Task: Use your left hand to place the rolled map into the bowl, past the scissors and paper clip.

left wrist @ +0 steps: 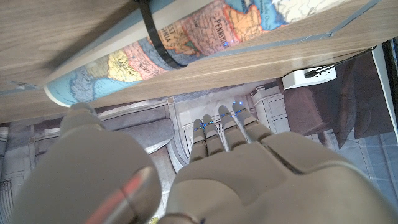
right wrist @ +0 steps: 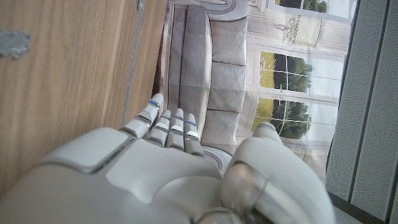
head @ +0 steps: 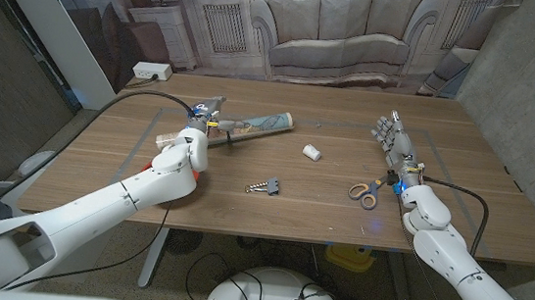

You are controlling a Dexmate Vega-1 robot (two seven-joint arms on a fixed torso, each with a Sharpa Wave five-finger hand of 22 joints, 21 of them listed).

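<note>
Wooden table point(head: 323, 190): left hand point(head: 198, 124) open beside rolled map point(head: 255, 124), not gripping; weak grasp risks roll-away toward scissors point(head: 367, 191). Right hand point(head: 396, 143) open.

White arms, grey hand point(head: 394, 135) with blue-marked fingers point(right wrist: 166, 127)

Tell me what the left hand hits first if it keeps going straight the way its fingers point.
Most likely the backdrop. The left hand sits close to the rolled map, fingers aimed past the roll at the backdrop; the roll lies off to the side of their line in the left wrist view. Depth is unclear; they may pass above it.
</note>
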